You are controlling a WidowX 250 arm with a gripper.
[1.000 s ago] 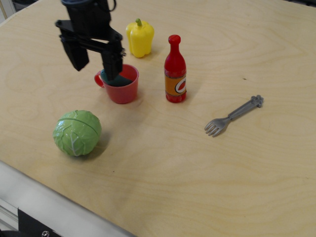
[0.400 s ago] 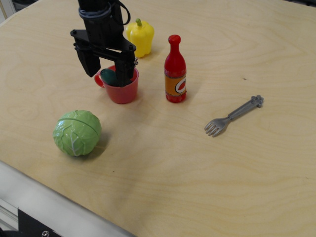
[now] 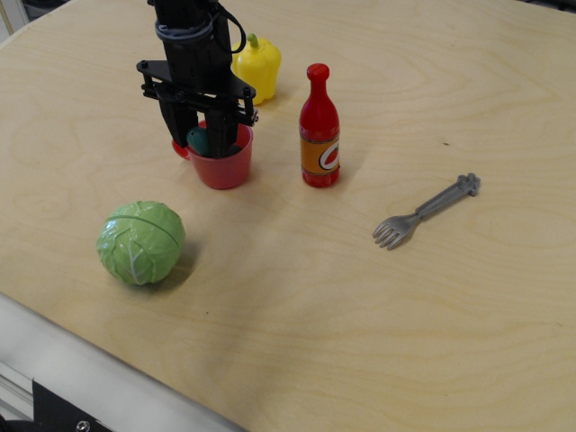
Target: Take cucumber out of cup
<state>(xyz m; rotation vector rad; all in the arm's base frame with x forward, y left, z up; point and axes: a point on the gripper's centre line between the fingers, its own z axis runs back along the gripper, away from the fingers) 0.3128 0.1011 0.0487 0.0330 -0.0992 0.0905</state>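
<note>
The red cup (image 3: 220,164) stands upright on the table, left of centre, its handle showing at its left. The dark teal-green cucumber (image 3: 197,139) sticks up out of the cup's mouth. My black gripper (image 3: 199,137) comes down from above with its fingers lowered into the cup. One finger (image 3: 176,126) is on the cucumber's left and the other is on its right. They have closed against the cucumber. The cucumber's lower part is hidden inside the cup.
A yellow pepper (image 3: 257,65) stands just behind the cup. A red bottle with an orange label (image 3: 319,130) stands upright to its right. A light-green cabbage (image 3: 140,241) lies in front left. A grey fork (image 3: 425,211) lies at the right. The table's front edge runs along the lower left.
The gripper has moved right and down over the cup. Its fingers have drawn in from a wide spread to a narrow grip around the cucumber.
</note>
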